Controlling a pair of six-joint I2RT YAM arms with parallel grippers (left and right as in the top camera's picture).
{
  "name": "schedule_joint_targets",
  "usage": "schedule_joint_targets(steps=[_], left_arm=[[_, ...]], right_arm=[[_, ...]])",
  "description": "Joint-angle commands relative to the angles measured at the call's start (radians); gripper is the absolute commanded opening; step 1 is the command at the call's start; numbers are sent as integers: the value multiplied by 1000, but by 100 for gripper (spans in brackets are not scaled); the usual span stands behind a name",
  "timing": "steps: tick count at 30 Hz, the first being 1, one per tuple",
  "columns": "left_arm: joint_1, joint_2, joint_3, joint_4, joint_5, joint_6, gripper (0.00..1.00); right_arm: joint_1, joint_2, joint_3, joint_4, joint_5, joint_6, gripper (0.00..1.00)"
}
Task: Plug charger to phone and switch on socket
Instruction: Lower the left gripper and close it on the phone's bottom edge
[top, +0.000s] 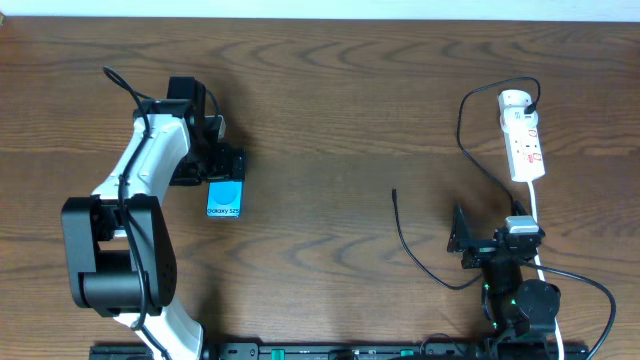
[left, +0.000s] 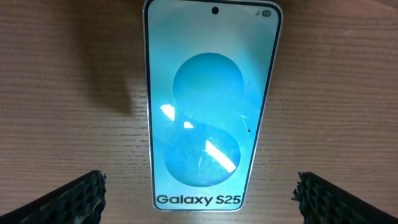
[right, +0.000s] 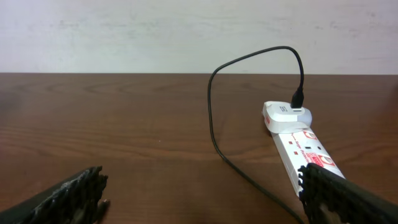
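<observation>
Flat rectangular smartphone (left: 208, 106) with pale-blue screen, deeper blue twin-circle swirl, dark lettering and silver rim, long white plastic power strip (top: 524, 140) with red markings, thin black charger cable (right: 211, 112), dark brown wood-grain table (top: 350, 100), white-and-black robot arm (top: 150, 160), off-white wall (right: 186, 31).

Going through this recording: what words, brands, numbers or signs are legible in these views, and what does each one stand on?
"Galaxy S25": on the lower part of the phone screen, clear in the left wrist view.
Status icons in the phone's top corner: too small to read.
Red print on the white power strip: too small and blurred to read in any view.
No other text shows.
</observation>
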Motion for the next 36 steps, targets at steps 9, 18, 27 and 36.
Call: schedule_joint_targets(steps=[9,18,27,36], left_arm=[[-51,13,-9,20,-82,-17,98],[-87,13,-9,41,-109,-16,98],[-87,13,-39,77,-108,-37,98],[-87,13,-56,107,-108,-39,98]], right_arm=[[6,-6,-1,-5,8,10,99],[6,-6,-1,-5,8,10,99],[6,-6,-1,-5,8,10,99],[6,-6,-1,-5,8,10,99]])
